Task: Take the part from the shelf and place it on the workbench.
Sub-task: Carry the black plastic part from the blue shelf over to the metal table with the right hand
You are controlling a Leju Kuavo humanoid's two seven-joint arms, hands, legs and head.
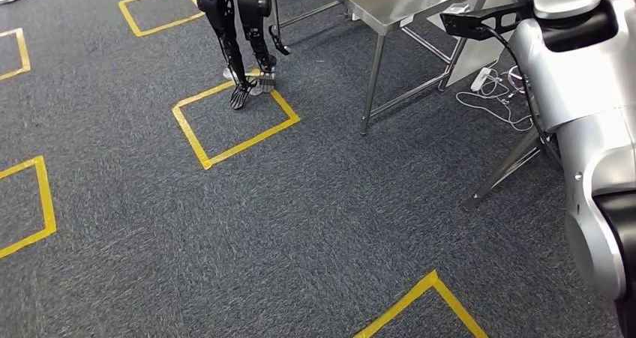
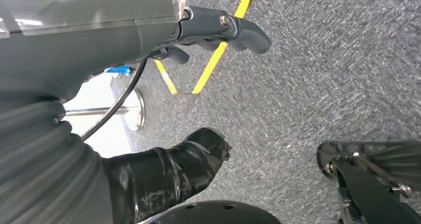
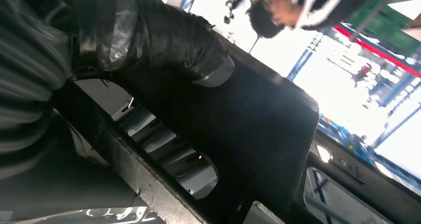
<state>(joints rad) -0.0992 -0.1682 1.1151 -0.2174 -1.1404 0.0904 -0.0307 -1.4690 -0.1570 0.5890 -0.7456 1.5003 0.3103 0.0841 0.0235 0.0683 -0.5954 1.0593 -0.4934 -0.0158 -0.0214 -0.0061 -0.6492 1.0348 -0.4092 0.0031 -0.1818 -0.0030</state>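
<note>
Currently the right hand (image 3: 99, 40) holds the part (image 3: 268, 134). Its taped thumb (image 3: 164, 35) lies across the upper face of the part and the rest of the panel extends outward beyond the thumb tip. The fingers on the far side of the panel show only partly, through a cut-out, so how deep the grip goes cannot be told.

Part description: a broad, flat black panel with a raised rim and several cut-out openings close under the palm. It looks rigid, like moulded plastic or sheet metal, and probably of moderate weight rather than heavy.

Handling notes:
- The surface is smooth and faintly glossy, so it may slide under the thumb if tilted.
- The panel reaches well past the hand, so its overhang will lever against the grip. Keep it level.
- Best purchase is likely the rim or the bar between two cut-outs, where fingers can hook through rather than merely pinch.

The left hand (image 2: 218, 30) hangs over the grey carpet (image 2: 322, 75) with its fingers apart and nothing in it.

The steel bench (image 1: 390, 8) stands ahead of the raised right arm (image 1: 585, 91), near but not under the hand. The placing step is judged not yet done.

A person (image 3: 308, 5) stands beyond the part.
</note>
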